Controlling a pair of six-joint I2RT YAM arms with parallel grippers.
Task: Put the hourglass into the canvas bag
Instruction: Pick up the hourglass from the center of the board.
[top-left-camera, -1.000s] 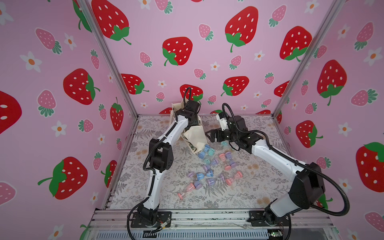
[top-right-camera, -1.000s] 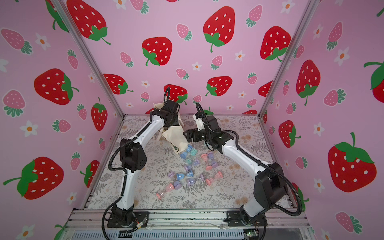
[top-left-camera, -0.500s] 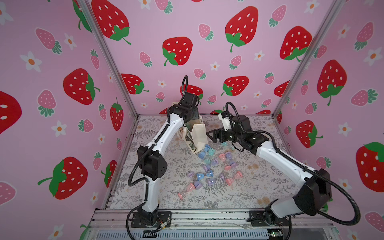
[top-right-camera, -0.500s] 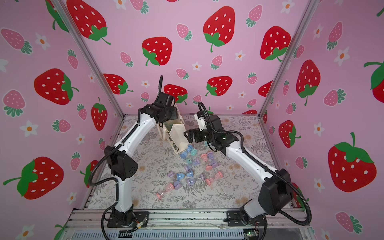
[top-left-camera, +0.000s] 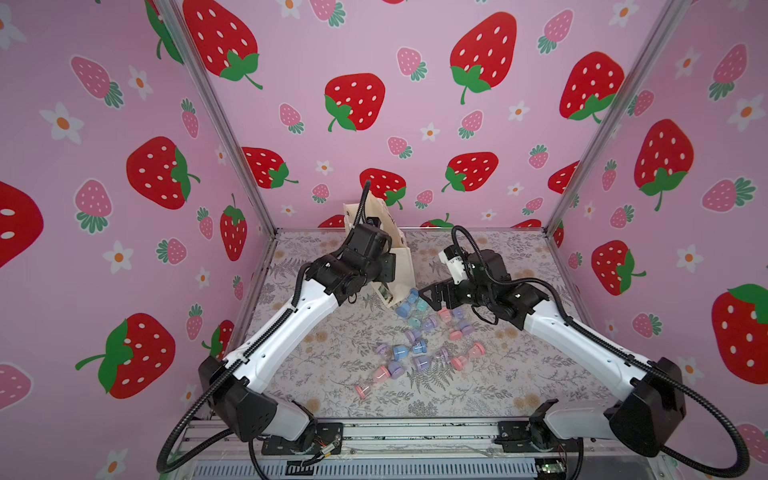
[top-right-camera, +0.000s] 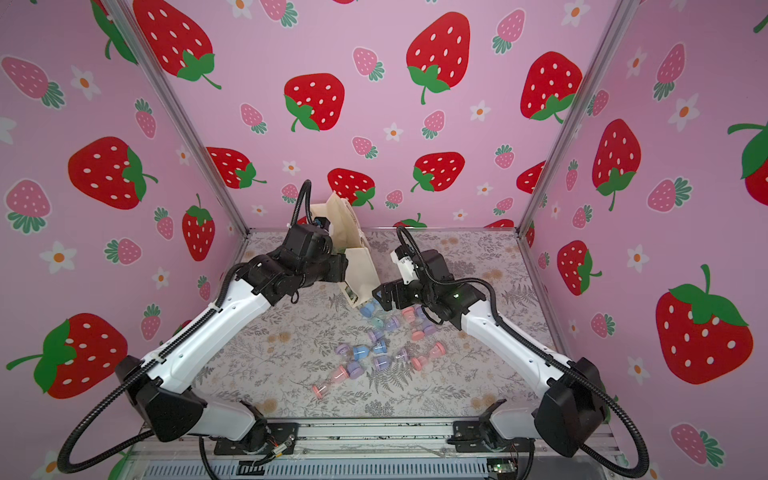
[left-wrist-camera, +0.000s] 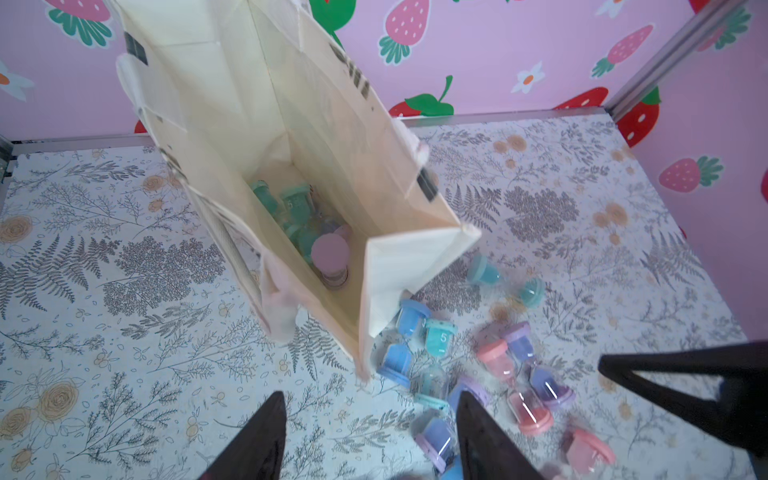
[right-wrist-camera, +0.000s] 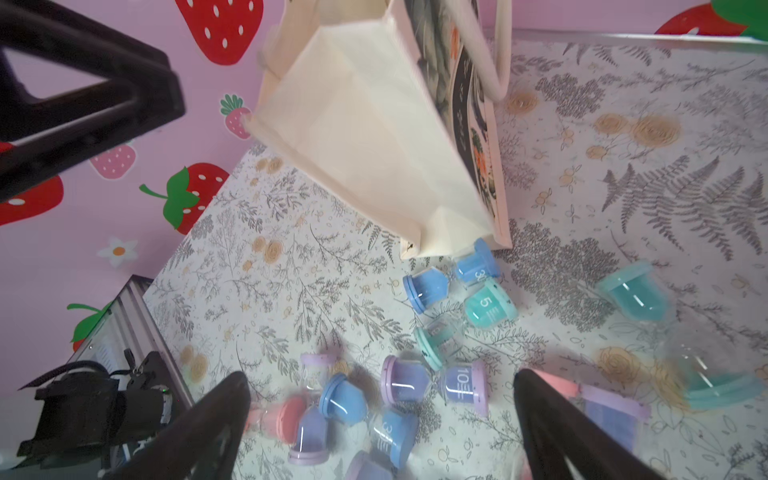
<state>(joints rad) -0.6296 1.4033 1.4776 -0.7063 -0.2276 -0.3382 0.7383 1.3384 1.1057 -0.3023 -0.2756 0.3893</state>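
The cream canvas bag (top-left-camera: 397, 253) (top-right-camera: 353, 266) stands tilted at the back middle, one bottom corner down beside the pile. Its mouth faces the left wrist view, where teal (left-wrist-camera: 297, 203) and lilac (left-wrist-camera: 330, 253) hourglasses lie inside the canvas bag (left-wrist-camera: 232, 137). My left gripper (left-wrist-camera: 370, 440) is open and holds nothing, just short of the bag's lower corner. My right gripper (right-wrist-camera: 382, 424) (top-left-camera: 432, 295) is wide open above several loose hourglasses (right-wrist-camera: 465, 384) (top-left-camera: 419, 332) on the table. The bag's dark print (right-wrist-camera: 469, 104) shows in the right wrist view.
A pink hourglass (top-left-camera: 370, 382) lies apart from the pile, nearer the front. Strawberry-print walls close the back and both sides. A metal rail (top-left-camera: 374, 432) runs along the front edge. My right gripper's finger (left-wrist-camera: 665, 386) shows beside the pile in the left wrist view.
My left arm rose out of the standing bag, then its jaws widened and drew back. The bag still stands tilted by itself. My right arm shifted slightly and stayed open.
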